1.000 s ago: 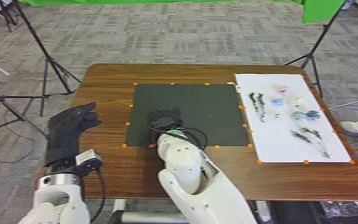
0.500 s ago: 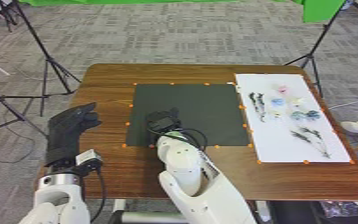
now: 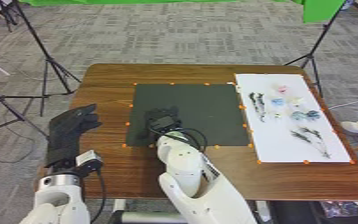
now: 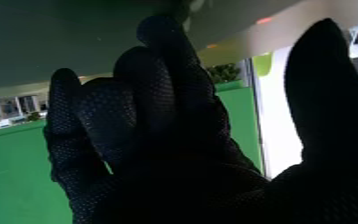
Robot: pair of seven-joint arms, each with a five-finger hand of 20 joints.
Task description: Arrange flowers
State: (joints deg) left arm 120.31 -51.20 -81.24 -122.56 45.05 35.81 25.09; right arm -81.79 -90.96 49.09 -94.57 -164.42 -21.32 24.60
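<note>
The right hand (image 3: 164,122) is over the black mat (image 3: 206,102), fingers loosely extended, thumb spread wide of them. The left hand (image 3: 65,131) is left of the mat, fingers relaxed. Flowers (image 3: 312,115) lie right of the mat, on white sheeting (image 3: 278,147).

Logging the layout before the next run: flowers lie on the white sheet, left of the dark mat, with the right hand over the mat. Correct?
One fix: the white sheet is right of the dark mat, as the head view shows. The rest stands: flowers on the sheet, right hand over the mat.
</note>
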